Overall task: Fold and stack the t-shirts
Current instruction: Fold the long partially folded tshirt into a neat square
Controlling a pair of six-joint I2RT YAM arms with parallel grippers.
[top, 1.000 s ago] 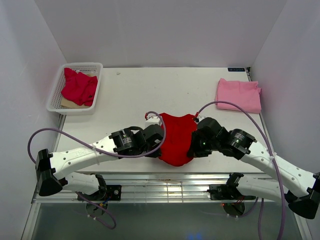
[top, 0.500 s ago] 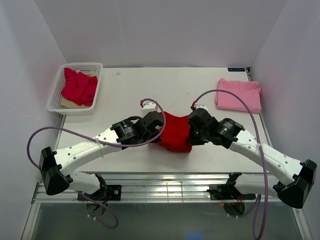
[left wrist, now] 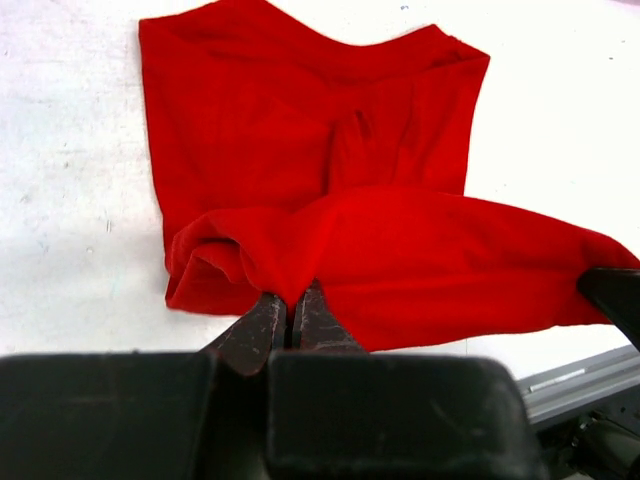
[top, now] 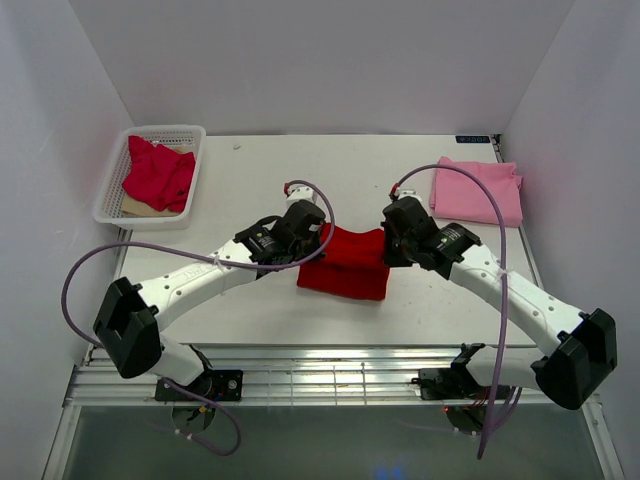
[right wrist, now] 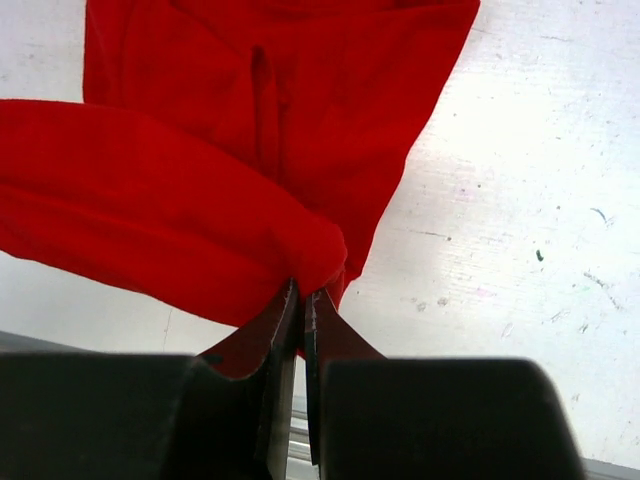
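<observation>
The bright red t-shirt (top: 345,263) lies mid-table, its near part folded over and lifted toward the far side. My left gripper (top: 318,234) is shut on the shirt's left corner; in the left wrist view (left wrist: 288,298) the cloth (left wrist: 400,250) is pinched between the tips. My right gripper (top: 388,238) is shut on the right corner, also seen in the right wrist view (right wrist: 303,292) gripping the fold (right wrist: 180,200). A light pink t-shirt (top: 478,189) lies folded at the far right. A crimson-red t-shirt (top: 157,172) lies crumpled in the basket.
A white mesh basket (top: 117,165) stands at the far left corner of the table. White walls close the left, back and right sides. The metal rail of the table's near edge (top: 330,360) runs below the shirt.
Both grippers have moved away from the near edge toward the back, carrying the shirt's near hem over itself. The shirt now shows shorter and folded.
</observation>
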